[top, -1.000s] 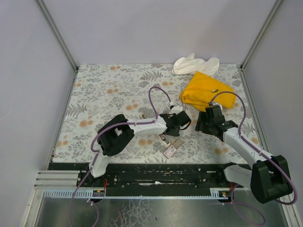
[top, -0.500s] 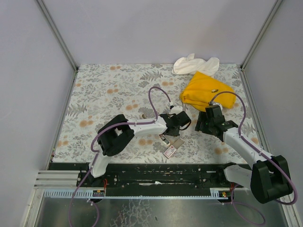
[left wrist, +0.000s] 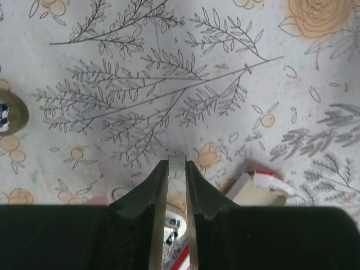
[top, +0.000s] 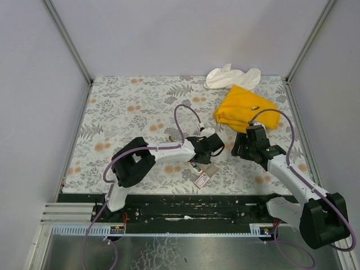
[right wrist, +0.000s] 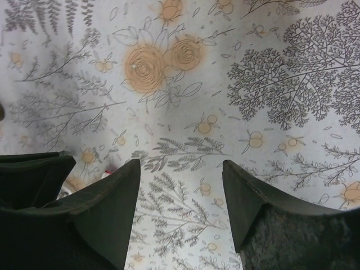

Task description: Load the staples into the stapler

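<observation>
My left gripper (left wrist: pixel 177 163) is shut on a short silver strip of staples (left wrist: pixel 177 160), which is pinched between the fingertips just above the floral table. The pink staples box (top: pixel 201 180) and its tan inner piece (top: pixel 211 170) lie near the front edge. In the left wrist view the box (left wrist: pixel 260 188) sits just right of the fingers. In the top view the left gripper (top: pixel 214 146) hovers behind the box. My right gripper (right wrist: pixel 180 169) is open over bare table, a little right of the left one (top: pixel 239 147). I cannot make out the stapler with certainty.
A yellow cloth (top: pixel 243 109) with a small brass item (top: pixel 254 107) on it lies at the back right, and a white cloth (top: pixel 230 76) lies behind it. A small brass round object (left wrist: pixel 7 112) sits left of the left gripper. Grey walls enclose the table.
The left jaws have closed onto the staple strip. The left arm has shifted slightly toward the left, and the right arm has barely moved.
</observation>
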Tool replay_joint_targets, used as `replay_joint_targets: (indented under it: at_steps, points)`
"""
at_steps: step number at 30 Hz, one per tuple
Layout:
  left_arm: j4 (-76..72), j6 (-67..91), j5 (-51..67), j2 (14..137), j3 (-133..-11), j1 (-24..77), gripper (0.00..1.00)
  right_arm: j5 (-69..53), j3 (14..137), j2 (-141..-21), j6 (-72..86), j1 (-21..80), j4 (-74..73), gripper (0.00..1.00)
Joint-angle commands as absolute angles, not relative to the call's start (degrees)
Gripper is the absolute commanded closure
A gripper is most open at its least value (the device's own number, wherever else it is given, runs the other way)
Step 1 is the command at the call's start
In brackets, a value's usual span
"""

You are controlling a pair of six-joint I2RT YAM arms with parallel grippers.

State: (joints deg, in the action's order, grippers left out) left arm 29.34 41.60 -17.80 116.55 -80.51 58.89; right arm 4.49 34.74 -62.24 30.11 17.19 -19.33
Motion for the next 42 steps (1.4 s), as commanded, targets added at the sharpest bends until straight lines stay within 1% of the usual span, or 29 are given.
replay_joint_targets:
  at_steps: [1, 6, 10, 13, 16, 20, 26, 30, 32, 36, 42]
  points:
    - [28.08, 42.39, -15.77, 109.38, -79.38, 59.34, 0.90, -0.66, 37.19, -57.14, 29.35, 17.05, -21.12, 0.33]
    - [24.92, 42.75, -11.02, 101.53, -78.30, 58.08, 0.90, -6.07, 40.39, -51.40, 29.06, 17.05, -23.20, 0.31]
    - [18.22, 42.81, -3.43, 93.34, -72.53, 55.75, 0.90, -13.17, 42.88, -47.63, 29.87, 17.03, -22.09, 0.26]
    - [9.99, 43.04, 4.81, 85.40, -65.96, 53.40, 0.90, -22.15, 43.68, -45.72, 31.44, 17.05, -18.41, 0.23]
    - [1.79, 43.66, 12.57, 78.60, -60.09, 50.57, 0.89, -31.99, 44.20, -45.46, 33.95, 17.03, -13.33, 0.21]
    - [-7.61, 45.34, 22.99, 72.98, -55.18, 46.98, 0.89, -43.18, 42.71, -46.09, 40.92, 17.05, -3.60, 0.19]
    - [-19.65, 50.43, 33.12, 68.99, -49.77, 43.27, 0.89, -47.80, 36.57, -45.58, 55.29, 17.14, 16.94, 0.18]
    - [-27.39, 54.71, 38.45, 68.74, -47.91, 42.72, 0.89, -50.16, 32.99, -46.91, 65.84, 17.14, 33.04, 0.24]
    - [-30.67, 56.11, 40.07, 68.54, -47.39, 42.61, 0.89, -51.00, 32.33, -47.34, 68.75, 17.17, 37.66, 0.29]
    - [-31.24, 56.23, 40.16, 68.07, -47.38, 42.52, 0.89, -50.85, 33.27, -47.42, 69.80, 17.82, 38.08, 0.41]
    - [-34.17, 58.60, 39.76, 67.93, -46.71, 42.50, 0.89, -50.03, 33.68, -47.87, 69.28, 19.68, 37.99, 0.48]
